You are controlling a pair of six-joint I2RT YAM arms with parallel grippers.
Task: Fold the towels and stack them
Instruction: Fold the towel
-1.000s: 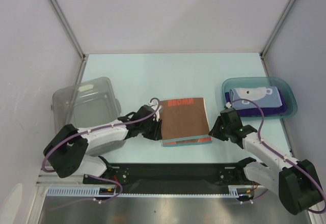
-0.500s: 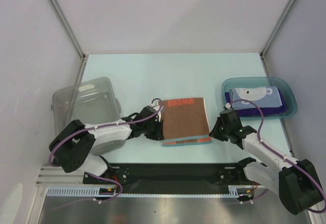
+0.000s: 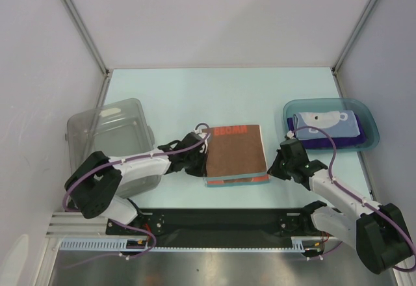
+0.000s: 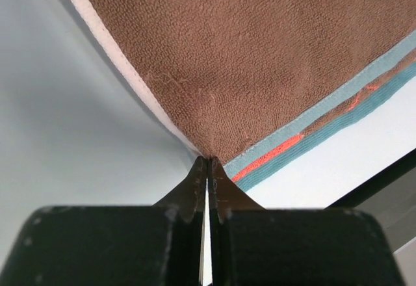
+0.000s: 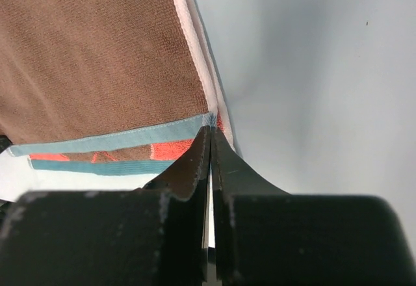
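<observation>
1. Left gripper (image 4: 207, 164): I've got its fingers pressed together, nipping the near-left corner of the brown towel (image 4: 260, 58). The corner runs right into the fingertips.
2. Right gripper (image 5: 209, 133): the same here, with its fingers closed tight on the near-right corner, just where the teal band meets the pale side edge.
3. From overhead, both arms reach in low from either side, one at each near corner of that towel.
4. The brown towel lies flat and folded near the middle of the table (image 3: 195, 97), slightly skewed. Teal and orange-red stripes run along its near edge and red lettering along its far edge.
5. Further right, well apart from the brown towel, I see the teal tray (image 3: 372, 125). It holds a light blue towel (image 3: 325, 122) with white print, folded on top of a purple towel (image 3: 325, 143).
6. On the left, just beyond the left arm, sits the clear plastic bin (image 3: 107, 133).
</observation>
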